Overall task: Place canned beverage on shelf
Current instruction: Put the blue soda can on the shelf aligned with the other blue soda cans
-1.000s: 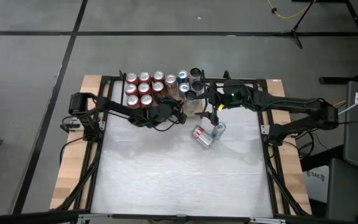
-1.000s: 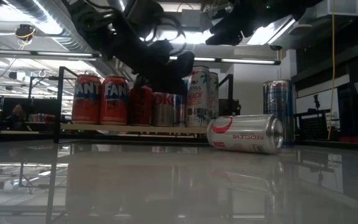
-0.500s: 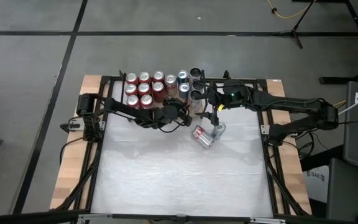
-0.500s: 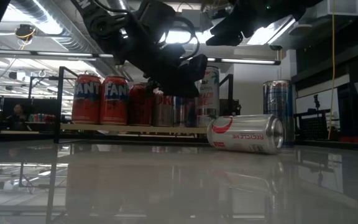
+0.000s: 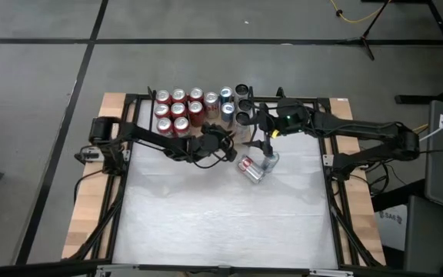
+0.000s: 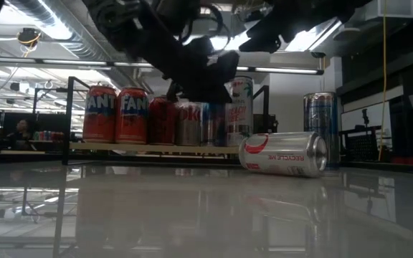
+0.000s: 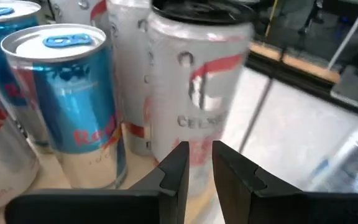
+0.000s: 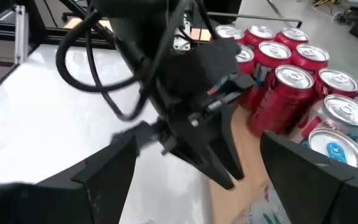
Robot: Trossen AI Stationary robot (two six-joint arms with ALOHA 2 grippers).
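Left gripper (image 7: 197,165): fingers nearly together, holding nothing, raised just before a white Celsius can (image 7: 197,87) and a blue Red Bull can (image 7: 73,99) on the shelf (image 5: 171,131). Right gripper (image 5: 266,146): fingers wide apart, empty, above a silver can (image 6: 284,153) lying on its side on the table (image 5: 221,215). Red Fanta cans (image 6: 117,113) stand upright on the shelf.

Looks like a lab or workshop: bare grey concrete floor (image 5: 44,115), ceiling ducts (image 6: 49,21), strip lights (image 6: 285,70), black-framed tabletop (image 5: 221,215).
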